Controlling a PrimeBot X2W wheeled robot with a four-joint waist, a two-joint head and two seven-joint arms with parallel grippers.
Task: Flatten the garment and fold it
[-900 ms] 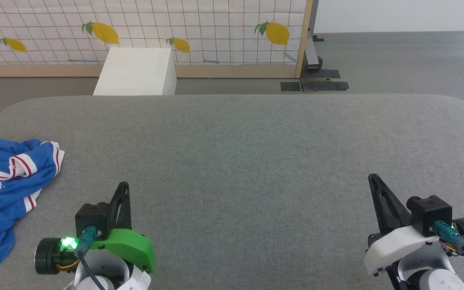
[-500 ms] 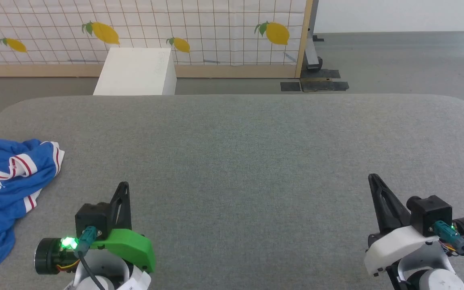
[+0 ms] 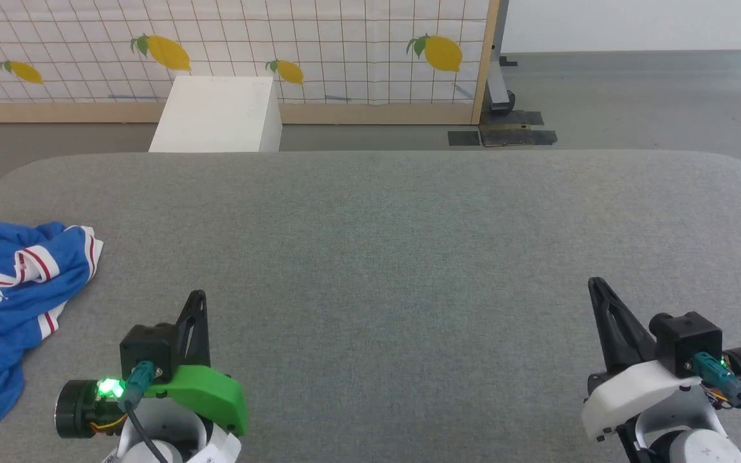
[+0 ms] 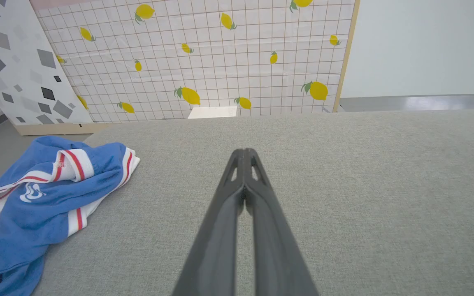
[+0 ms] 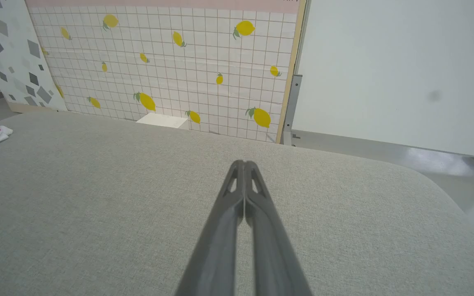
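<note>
Left claw (image 3: 198, 296): two long black fingers, thin at the tip, little slots near the end
Green cover (image 3: 206, 395): bright shell right behind the left claw
Right claw (image 3: 595, 283): same black fingers
White cover (image 3: 628, 392): smooth shell behind the right claw
Black box (image 3: 146, 347): sits beside each claw, with a teal plug (image 3: 139, 374) and a black cable (image 3: 145, 437)
Green light (image 3: 110, 388): glows behind the left claw, by a round black knob (image 3: 73, 400)

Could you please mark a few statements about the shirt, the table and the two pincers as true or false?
1. The garment lies crumpled at the left edge of the grey table. True.
2. The left pincer grips the garment. False: it is shut on nothing and is apart from the garment.
3. The right pincer is open. False: its fingers are pressed together.
4. A white box stands beyond the table's far edge. True.
</note>
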